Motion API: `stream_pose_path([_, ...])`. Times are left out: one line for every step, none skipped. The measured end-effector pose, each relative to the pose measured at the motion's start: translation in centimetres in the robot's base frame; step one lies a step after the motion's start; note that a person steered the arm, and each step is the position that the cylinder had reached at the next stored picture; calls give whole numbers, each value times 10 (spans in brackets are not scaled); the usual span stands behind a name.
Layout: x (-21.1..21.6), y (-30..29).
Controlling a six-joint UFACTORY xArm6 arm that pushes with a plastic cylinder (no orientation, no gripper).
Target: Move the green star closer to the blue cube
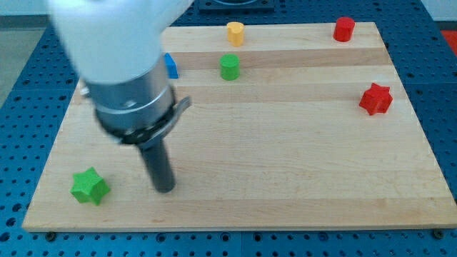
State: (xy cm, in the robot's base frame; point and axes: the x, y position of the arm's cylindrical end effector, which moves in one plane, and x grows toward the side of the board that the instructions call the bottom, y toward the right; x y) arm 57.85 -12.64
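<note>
Green star [90, 186] beside my tip [165, 188]

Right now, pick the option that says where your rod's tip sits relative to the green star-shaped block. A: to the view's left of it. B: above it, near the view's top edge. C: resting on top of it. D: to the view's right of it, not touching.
D: my tip stands on the wooden board to the view's right of the green star-shaped block, with bare wood between them.
</note>
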Motion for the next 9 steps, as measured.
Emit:
stream_pose_path([28,-41])
stream_pose_path([39,-80])
stream_pose_path([37,-99])
stream_pose_path([31,-92])
stream_pose_path([25,-82])
stream_pose_path([6,-88])
stream_pose_path([-16,-103])
stream_pose_path([-38,-113])
stream_pose_path([-59,-114])
